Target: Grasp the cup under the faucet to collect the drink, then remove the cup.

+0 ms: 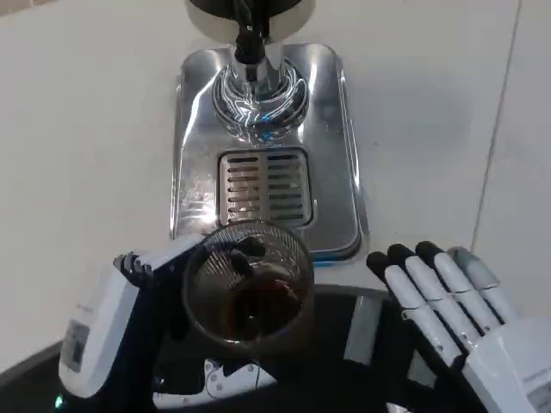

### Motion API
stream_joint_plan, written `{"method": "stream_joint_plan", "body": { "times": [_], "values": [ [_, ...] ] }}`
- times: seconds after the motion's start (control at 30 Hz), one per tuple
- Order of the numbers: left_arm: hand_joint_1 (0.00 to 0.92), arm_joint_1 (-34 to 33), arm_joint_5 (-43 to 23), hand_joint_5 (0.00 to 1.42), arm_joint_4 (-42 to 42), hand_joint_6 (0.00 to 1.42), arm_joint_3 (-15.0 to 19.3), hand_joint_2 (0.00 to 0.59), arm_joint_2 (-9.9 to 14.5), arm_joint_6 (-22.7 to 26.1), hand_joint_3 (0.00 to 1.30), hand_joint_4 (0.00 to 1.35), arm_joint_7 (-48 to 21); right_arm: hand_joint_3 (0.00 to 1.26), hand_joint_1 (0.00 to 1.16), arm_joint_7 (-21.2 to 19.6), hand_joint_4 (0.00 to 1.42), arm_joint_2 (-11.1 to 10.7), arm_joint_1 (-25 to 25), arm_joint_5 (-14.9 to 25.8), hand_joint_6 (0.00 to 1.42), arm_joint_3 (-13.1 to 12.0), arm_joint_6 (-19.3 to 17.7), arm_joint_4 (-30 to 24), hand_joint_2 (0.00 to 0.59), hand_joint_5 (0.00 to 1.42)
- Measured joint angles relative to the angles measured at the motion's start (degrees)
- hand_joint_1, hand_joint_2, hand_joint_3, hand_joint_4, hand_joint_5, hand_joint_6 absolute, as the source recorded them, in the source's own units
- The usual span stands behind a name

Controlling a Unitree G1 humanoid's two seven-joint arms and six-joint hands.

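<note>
the clear ribbed cup (248, 284) holds brown drink; left hand (129, 323) grips it, right hand (456, 314) spread, holding nothing.

Single head view, camera up on the robot, looking steeply down and forward at the white counter (86, 129). Close range. Steel drip tray (331, 129) and faucet (248, 43) sit top centre, robot's own body along the bottom edge.

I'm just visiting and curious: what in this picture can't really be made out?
- Dispenser in head view: body cut off by the top edge.
- Left hand fingers: hidden behind the cup.
- Drink level: glare blurs it.
- Right hand: wrist cut off at the corner.
</note>
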Motion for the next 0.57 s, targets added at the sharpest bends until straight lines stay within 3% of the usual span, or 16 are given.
{"method": "stream_joint_plan", "body": {
  "times": [0.57],
  "values": [
    [0.678, -1.2, -0.9, 1.35, 0.0, 1.42, 0.1, 0.084, -0.8, -0.7, 1.13, 1.16, -2.0, 0.00, 0.17, 4.0, 0.00, 2.5, -1.7, 0.7, 0.00, 0.6, 1.8, -2.3, 0.586, 0.00]
  ]
}}
